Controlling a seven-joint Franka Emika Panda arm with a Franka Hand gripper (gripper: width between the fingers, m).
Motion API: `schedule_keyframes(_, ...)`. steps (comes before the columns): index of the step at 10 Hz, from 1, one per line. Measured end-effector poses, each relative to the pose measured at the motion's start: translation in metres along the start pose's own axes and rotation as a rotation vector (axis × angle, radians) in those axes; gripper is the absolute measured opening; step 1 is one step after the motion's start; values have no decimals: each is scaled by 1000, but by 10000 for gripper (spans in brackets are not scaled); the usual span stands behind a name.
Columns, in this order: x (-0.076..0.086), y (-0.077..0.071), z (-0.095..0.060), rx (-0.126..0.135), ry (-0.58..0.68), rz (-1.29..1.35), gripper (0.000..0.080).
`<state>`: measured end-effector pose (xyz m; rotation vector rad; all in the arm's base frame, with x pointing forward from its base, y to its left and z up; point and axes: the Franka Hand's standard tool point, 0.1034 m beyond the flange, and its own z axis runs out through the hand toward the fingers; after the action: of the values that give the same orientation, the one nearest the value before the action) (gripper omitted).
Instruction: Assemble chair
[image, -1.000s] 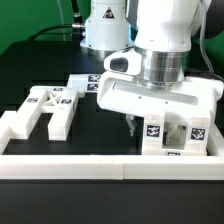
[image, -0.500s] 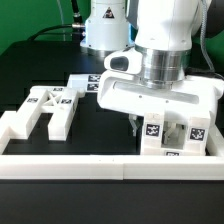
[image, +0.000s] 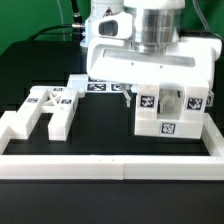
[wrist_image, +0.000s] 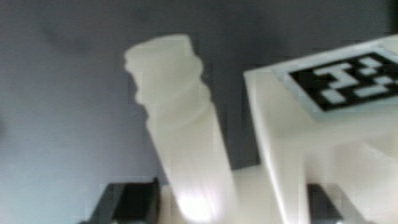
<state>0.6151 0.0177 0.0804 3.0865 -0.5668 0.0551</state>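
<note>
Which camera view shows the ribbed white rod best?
The wrist view: the rod fills the frame's middle beside a tagged block. In the exterior view I cannot make it out under the gripper.

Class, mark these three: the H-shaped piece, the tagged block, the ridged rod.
H-shaped piece (image: 45, 107): exterior view, its middle.
tagged block (image: 165, 122): exterior view, lower front face.
ridged rod (wrist_image: 187, 120): wrist view, mid-shaft.

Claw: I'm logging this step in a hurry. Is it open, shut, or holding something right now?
Claw: closed on a ridged white rod, gripped at one end between the two pads.
</note>
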Motion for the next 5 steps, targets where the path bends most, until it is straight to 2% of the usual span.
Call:
schedule_keyframes(1, 5, 4, -13, 3, -19, 2, 328)
schedule_keyframes(3, 3, 5, -7, -4, -35, 2, 328)
schedule_keyframes(5, -4, 13, -6, -28, -148, 7, 328)
